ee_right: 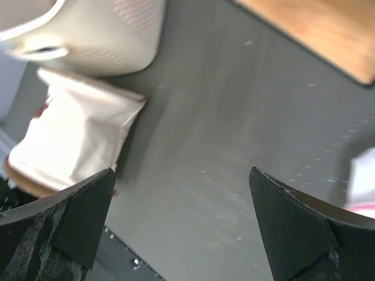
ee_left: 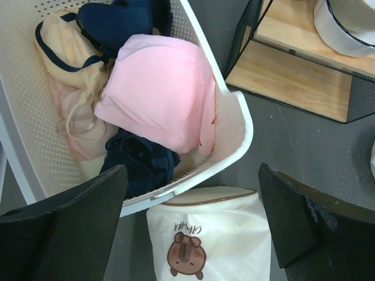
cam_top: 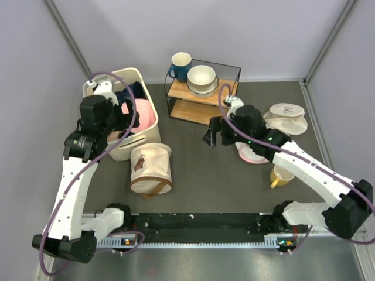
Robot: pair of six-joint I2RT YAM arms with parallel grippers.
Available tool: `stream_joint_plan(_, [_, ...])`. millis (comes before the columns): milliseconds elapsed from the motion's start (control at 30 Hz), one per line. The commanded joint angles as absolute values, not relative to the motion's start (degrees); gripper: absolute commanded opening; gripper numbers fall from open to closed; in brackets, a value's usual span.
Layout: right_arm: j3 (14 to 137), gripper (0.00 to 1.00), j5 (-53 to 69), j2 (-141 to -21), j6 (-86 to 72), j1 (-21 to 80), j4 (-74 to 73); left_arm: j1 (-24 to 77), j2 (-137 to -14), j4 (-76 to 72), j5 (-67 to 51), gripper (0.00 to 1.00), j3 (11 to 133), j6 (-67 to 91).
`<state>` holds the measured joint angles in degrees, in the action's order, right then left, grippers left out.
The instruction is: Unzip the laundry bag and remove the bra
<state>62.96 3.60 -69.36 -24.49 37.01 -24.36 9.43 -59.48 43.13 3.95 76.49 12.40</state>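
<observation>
The left gripper (cam_top: 122,114) hangs over the basket (cam_top: 142,75), and a pile of clothes (ee_left: 158,99) lies in the basket under it. The laundry bag (cam_top: 151,170) sits on the table (cam_top: 199,175) just in front of the basket, on the side near the arm bases, and to the left of the right gripper (cam_top: 212,136). The shelf (cam_top: 193,110) stands just behind the right gripper, with 1 mug (cam_top: 180,64) and 2 bowls (cam_top: 201,78) on top. A pouch (cam_top: 253,156) lies to the right of that gripper, under the arm.
</observation>
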Motion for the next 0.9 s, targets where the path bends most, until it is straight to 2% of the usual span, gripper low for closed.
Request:
stream_joint_plan(0, [60.7,0.99,10.1,-71.3,-24.3,43.1,-14.9,9.3,-58.3,41.0,3.0,0.99,74.9,13.7])
stream_joint_plan(267, [62.0,0.99,24.3,-77.4,-13.9,53.2,-9.4,9.3,-57.4,39.7,1.1,0.99,71.3,15.2])
stream_joint_plan(400, [65.9,0.99,21.0,-82.3,-5.0,60.9,-12.6,9.4,-57.6,39.2,1.2,0.99,71.0,15.2])
stream_joint_plan(567, [67.3,0.95,17.8,-88.4,-3.3,65.6,-7.8,9.3,-58.2,38.8,1.5,0.99,71.1,14.9])
stream_joint_plan(667, [66.2,0.86,14.3,-90.8,-4.6,66.2,-3.4,9.3,-58.6,38.2,1.4,0.99,70.5,14.5])
stream_joint_plan(700, [65.7,0.73,12.0,-91.3,-5.9,66.2,-0.5,9.3,-58.8,38.3,1.3,0.99,69.9,14.8])
stream_joint_plan(767, [65.2,0.55,9.3,-92.4,-6.9,66.3,0.0,9.3,-58.6,37.9,1.2,0.99,69.0,15.0])
stream_joint_plan(800, [65.0,0.41,7.2,-92.4,-7.6,66.2,1.3,9.3,-58.4,37.9,1.2,0.99,68.4,15.5])
stream_joint_plan(867, [64.2,0.28,5.6,-91.0,-8.4,66.2,1.7,9.3,-57.8,37.8,1.0,0.99,67.9,15.6])
